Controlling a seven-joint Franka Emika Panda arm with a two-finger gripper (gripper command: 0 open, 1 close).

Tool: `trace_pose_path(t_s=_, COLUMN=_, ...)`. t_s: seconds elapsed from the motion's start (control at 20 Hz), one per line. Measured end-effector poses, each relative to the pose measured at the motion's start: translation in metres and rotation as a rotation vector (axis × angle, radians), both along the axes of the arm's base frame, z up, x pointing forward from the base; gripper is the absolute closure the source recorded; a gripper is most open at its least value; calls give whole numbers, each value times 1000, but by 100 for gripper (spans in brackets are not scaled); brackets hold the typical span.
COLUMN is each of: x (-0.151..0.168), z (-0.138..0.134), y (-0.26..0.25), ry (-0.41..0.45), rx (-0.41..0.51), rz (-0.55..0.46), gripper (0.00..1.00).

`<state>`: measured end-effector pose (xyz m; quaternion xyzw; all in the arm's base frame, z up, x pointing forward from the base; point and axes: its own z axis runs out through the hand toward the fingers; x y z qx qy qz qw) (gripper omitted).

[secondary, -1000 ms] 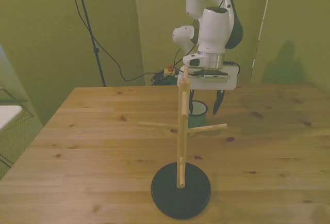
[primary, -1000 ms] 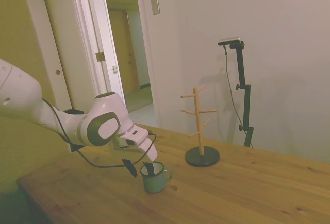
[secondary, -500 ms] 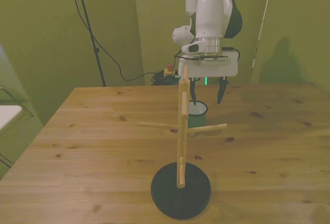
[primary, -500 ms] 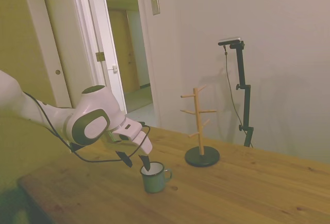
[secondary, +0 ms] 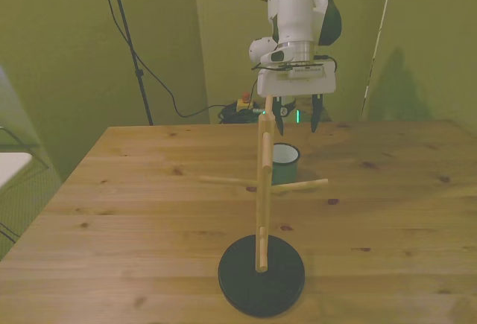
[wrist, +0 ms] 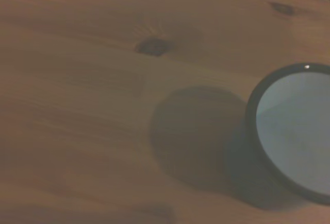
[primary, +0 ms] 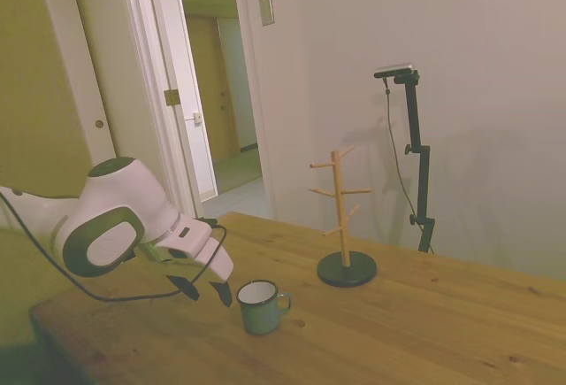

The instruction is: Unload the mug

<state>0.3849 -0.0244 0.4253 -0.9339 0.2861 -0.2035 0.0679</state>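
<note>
In the side view, the mug (primary: 259, 304) stands upright on the table (primary: 424, 332), near its left end and well apart from the rack (primary: 344, 221), which carries nothing on its pegs. The end effector (primary: 204, 290) hangs just to the left of the mug, a little above the rim, with its two fingers spread apart and nothing between them. One finger tip is very near the rim. If the arm swings right at this height, that tip could knock the mug and tip it, or push it toward the table edge.

In the front view, the mug (secondary: 284, 163) is partly hidden behind the rack post (secondary: 262, 190). The end effector (secondary: 297, 118) is above and behind it, open and empty, so the mug seems to be already set down and free. The rack is closer to the camera than the mug, so a careless move forward could also strike its pegs and topple it.

In the wrist view, only a part of the mug (wrist: 296, 131) shows, with its dark rim and white inside, standing on bare wood. It casts a soft shadow beside it. The handle is not visible here.
</note>
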Motion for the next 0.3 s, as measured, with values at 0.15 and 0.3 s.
trace_pose_path(t_s=0.15, x=-3, z=11, y=-6, ry=-9, rx=-1, rz=0, gripper=0)
trace_pose_path(t_s=0.3, x=-5, z=8, y=-14, ry=8, rx=-9, rz=-21, gripper=0)
